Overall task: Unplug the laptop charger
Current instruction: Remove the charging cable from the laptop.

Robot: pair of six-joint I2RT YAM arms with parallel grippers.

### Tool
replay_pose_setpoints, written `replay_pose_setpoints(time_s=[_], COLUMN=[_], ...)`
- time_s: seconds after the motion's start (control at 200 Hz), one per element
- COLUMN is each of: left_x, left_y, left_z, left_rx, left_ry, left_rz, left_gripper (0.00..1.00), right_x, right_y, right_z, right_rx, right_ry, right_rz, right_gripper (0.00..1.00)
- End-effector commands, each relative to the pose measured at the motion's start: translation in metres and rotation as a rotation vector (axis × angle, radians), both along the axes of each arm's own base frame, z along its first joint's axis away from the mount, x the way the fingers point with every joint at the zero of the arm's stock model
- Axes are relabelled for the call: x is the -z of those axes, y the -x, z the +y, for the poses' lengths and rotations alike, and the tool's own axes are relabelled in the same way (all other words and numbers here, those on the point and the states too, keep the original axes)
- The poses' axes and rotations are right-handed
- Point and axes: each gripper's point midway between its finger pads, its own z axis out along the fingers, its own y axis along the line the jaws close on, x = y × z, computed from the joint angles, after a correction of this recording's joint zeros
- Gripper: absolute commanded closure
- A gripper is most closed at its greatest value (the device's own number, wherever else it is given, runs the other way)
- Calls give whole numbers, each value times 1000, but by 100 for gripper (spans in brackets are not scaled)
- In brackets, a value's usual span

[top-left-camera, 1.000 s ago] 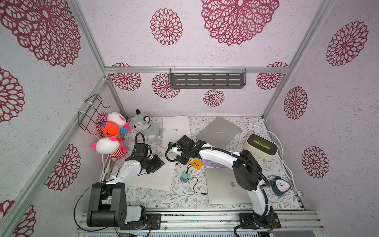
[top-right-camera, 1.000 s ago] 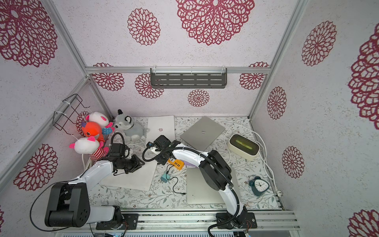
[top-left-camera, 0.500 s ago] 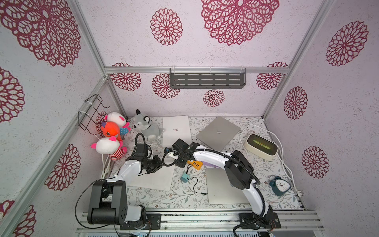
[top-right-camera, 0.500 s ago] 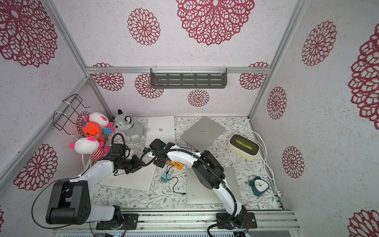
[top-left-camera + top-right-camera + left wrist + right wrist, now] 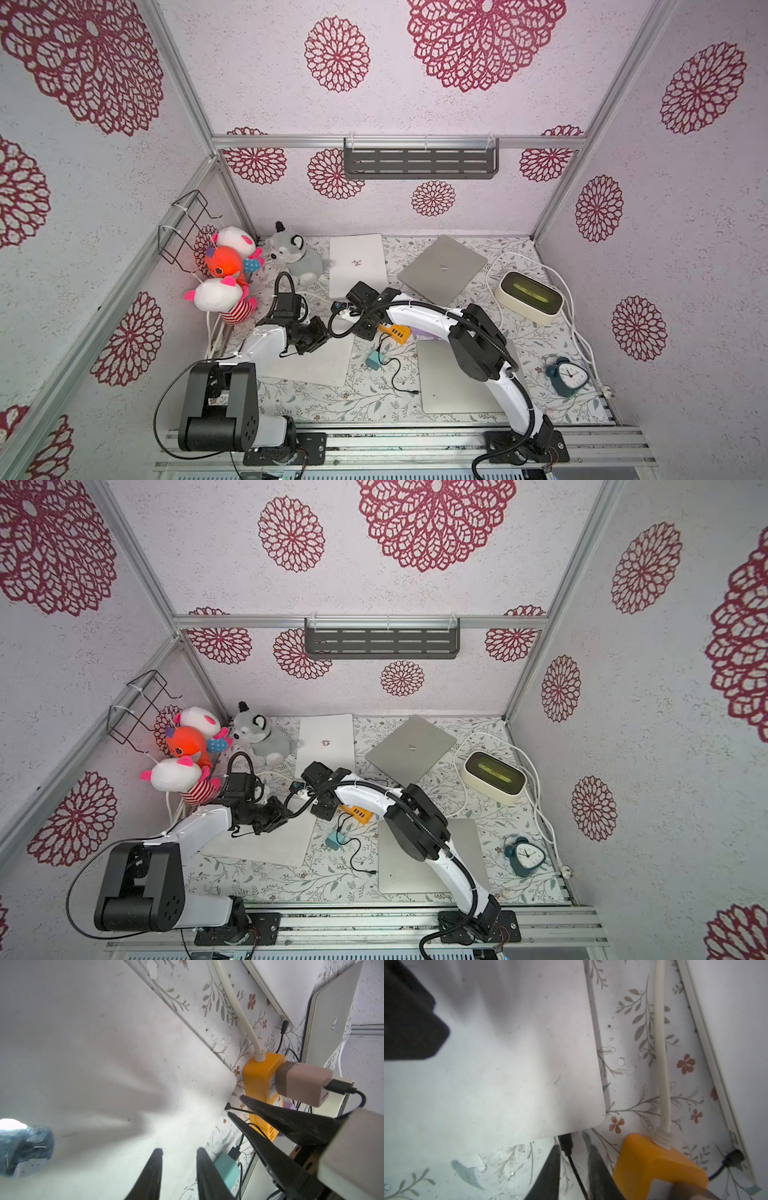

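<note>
- Table (image 5: 361, 399): floral cloth, four shut laptops on it, plush toys (image 5: 224, 270) in the far left corner.
- White laptop (image 5: 316, 365): front left, lid down. Both grippers are at its corner nearest the strip. This is the one with the charger in it.
- Other laptops: a second white laptop (image 5: 357, 262) and a silver laptop (image 5: 442, 268) at the back. A front silver laptop (image 5: 440, 382) lies partly under the right arm (image 5: 424, 316).
- Left gripper (image 5: 179, 1150): over the white lid near that corner. Jaws slightly apart, nothing between them. Contact with the lid: can't tell.
- Right gripper (image 5: 574, 1148): reaches across to the same corner, low over the cloth. Jaws narrowly parted, one of the fingers (image 5: 548, 1172) each side of the black cable with a gap both sides. It straddles the cable, not clamped.
- Orange power strip (image 5: 654, 1163): on the cloth just beside the laptop corner. A thick white cord (image 5: 661, 1053) leaves its end.
- Pink charger block (image 5: 303, 1084): plugged into the strip, black lead out of its face.
- Teal charger (image 5: 372, 359): loose on the cloth between the white laptop and the front silver laptop.
- Charger plug (image 5: 565, 1142): black, seated in the laptop's edge right by the rounded corner, just ahead of the right fingertips. Not out yet.
- Cable (image 5: 575, 1172): thin, black, runs back from the plug between the right fingers. Which block it ends at: can't tell.
</note>
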Motion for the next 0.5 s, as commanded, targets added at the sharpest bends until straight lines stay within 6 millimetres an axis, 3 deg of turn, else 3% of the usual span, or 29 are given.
replay_pose_setpoints(time_s=[0.0,0.495], left_x=[3,10], left_y=[-3,-3], left_z=[4,2], left_rx=[-18,-19], left_ry=[-2,5], left_rz=[-5,12], left_gripper=[68,68], right_x=[-3,8], right_y=[4,6], right_z=[0,2], right_rx=[-29,-43], right_ry=[10,16], right_rz=[14,59], right_gripper=[73,76])
